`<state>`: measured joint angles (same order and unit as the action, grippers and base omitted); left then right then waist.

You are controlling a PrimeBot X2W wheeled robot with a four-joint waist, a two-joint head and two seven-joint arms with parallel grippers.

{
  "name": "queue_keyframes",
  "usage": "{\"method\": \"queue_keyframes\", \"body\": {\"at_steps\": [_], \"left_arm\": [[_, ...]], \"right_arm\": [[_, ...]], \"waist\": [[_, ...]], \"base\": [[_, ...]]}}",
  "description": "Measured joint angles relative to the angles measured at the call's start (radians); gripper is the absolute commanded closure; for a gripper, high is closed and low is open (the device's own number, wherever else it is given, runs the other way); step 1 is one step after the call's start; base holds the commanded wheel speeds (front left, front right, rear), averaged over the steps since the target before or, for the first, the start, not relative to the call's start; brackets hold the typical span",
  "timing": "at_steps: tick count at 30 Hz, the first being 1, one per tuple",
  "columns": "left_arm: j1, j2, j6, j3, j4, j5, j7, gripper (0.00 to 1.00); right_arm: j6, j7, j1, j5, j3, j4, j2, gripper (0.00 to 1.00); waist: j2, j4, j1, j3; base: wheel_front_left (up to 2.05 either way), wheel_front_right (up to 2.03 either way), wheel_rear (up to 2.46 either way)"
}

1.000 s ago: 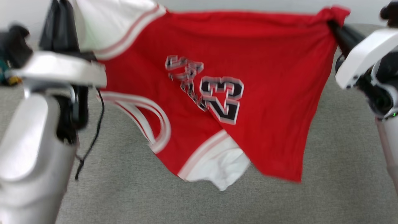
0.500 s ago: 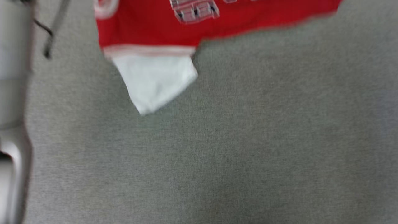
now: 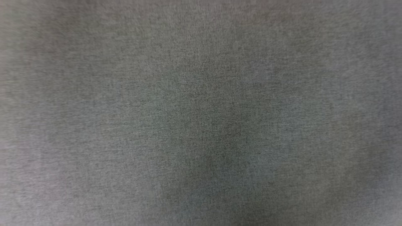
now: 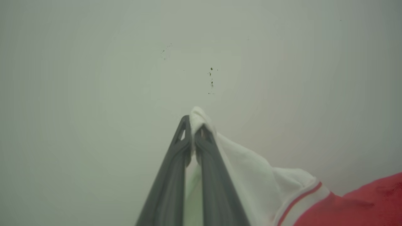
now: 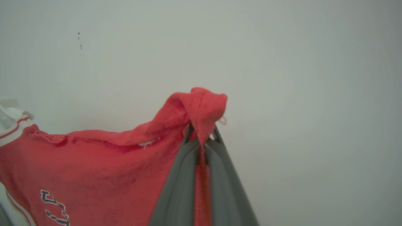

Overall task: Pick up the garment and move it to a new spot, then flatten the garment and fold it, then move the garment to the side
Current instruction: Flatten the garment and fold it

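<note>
The garment is a red jersey with white sleeves and a black print, hanging spread in the air between my two grippers. In the left wrist view my left gripper is shut on the white sleeve, which trails off to the lower right into red cloth. In the right wrist view my right gripper is shut on a bunched red corner, and the shirt's body drapes down to the left. Both sets of fingers point at a pale wall.
The head view looks straight down at a blurred grey fabric surface. A plain pale wall with a few small dark specks stands close behind both grippers.
The head view has swung downward, so the garment and both arms slid up and out of that view, leaving grey surface. Whether the arms themselves moved I cannot tell.
</note>
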<state>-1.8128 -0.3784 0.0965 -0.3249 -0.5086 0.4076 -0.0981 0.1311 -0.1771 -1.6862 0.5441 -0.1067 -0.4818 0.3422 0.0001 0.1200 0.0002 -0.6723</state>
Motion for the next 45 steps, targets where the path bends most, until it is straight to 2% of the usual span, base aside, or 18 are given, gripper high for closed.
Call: {"method": "queue_keyframes", "body": {"at_steps": [6, 15, 21, 28, 32, 36, 45], "left_arm": [[-0.005, 0.007, 0.000, -0.017, -0.069, 0.000, -0.002, 1.00], [0.122, 0.041, -0.029, -0.011, -0.194, 0.056, -0.062, 1.00], [0.278, 0.085, -0.072, -0.002, -0.279, 0.116, -0.118, 1.00], [0.541, 0.117, -0.132, 0.008, -0.327, 0.163, -0.153, 1.00], [0.717, 0.108, -0.143, 0.032, -0.296, 0.179, -0.162, 1.00], [0.913, 0.091, -0.137, 0.084, -0.192, 0.183, -0.162, 1.00], [1.363, 0.076, -0.066, 0.152, 0.094, 0.160, -0.162, 1.00]], "right_arm": [[0.000, 0.050, -0.027, 0.036, -0.070, -0.094, -0.004, 1.00], [0.000, 0.108, 0.010, 0.101, -0.199, -0.238, -0.009, 1.00], [0.000, 0.143, 0.138, 0.155, -0.294, -0.294, 0.019, 1.00], [0.000, 0.197, 0.385, 0.230, -0.395, -0.288, 0.063, 1.00], [0.000, 0.231, 0.533, 0.269, -0.439, -0.251, 0.081, 1.00], [0.000, 0.261, 0.682, 0.295, -0.475, -0.210, 0.102, 1.00], [0.000, 0.293, 0.980, 0.319, -0.516, -0.072, 0.163, 1.00]], "waist": [[-0.0001, 0.004, 0.0000, -0.071], [0.0000, -0.019, 0.0000, -0.092], [0.0000, -0.040, -0.0001, -0.038], [-0.0001, -0.064, -0.0002, 0.067], [-0.0001, -0.068, -0.0002, 0.139], [-0.0001, -0.067, -0.0003, 0.211], [0.0000, -0.071, -0.0004, 0.361]], "base": [[0.00, 0.00, 0.00], [0.00, 0.00, 0.00], [0.00, 0.00, 0.00], [0.00, 0.00, 0.00], [0.00, 0.00, 0.00], [0.00, 0.00, 0.00], [0.00, 0.00, 0.00]]}}
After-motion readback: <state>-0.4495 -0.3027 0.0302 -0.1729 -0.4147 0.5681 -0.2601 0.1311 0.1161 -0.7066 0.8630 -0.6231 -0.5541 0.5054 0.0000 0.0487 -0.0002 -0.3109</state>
